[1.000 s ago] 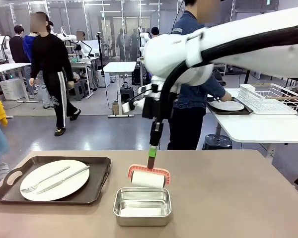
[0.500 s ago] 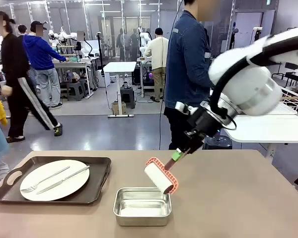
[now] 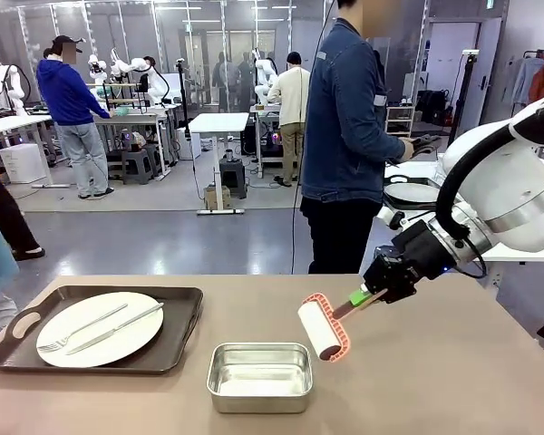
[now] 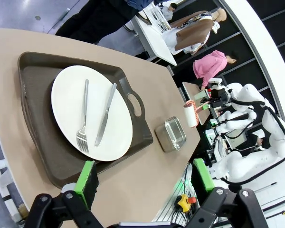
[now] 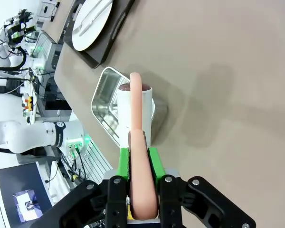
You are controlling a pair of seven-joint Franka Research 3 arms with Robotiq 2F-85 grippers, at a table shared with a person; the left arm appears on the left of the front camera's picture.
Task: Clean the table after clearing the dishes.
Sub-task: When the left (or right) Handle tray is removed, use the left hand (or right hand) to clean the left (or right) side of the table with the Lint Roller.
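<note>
On the beige table (image 3: 435,381), at its left, a white plate (image 3: 100,328) with fork and knife lies on a dark brown tray (image 3: 183,308). My right gripper (image 3: 361,296) is shut on the pink handle of a lint roller (image 3: 322,330). The white roll hangs tilted, low over the table, just right of a steel pan (image 3: 259,376). In the right wrist view the gripper (image 5: 138,176) clamps the handle, with the roller (image 5: 135,111) beyond it over the pan (image 5: 104,102). My left gripper (image 4: 144,176) stands open off to the side of the plate (image 4: 90,111) and tray (image 4: 38,137).
A person in a denim jacket (image 3: 344,118) stands at the table's far edge, turned towards a white table (image 3: 490,258) at the right. Another plate on a dark tray (image 3: 412,193) lies there by the person's hand. People move about farther back.
My right gripper has swung the roller from above the pan's far rim to the right and down, and the roll now tilts. The plate and tray have not moved.
</note>
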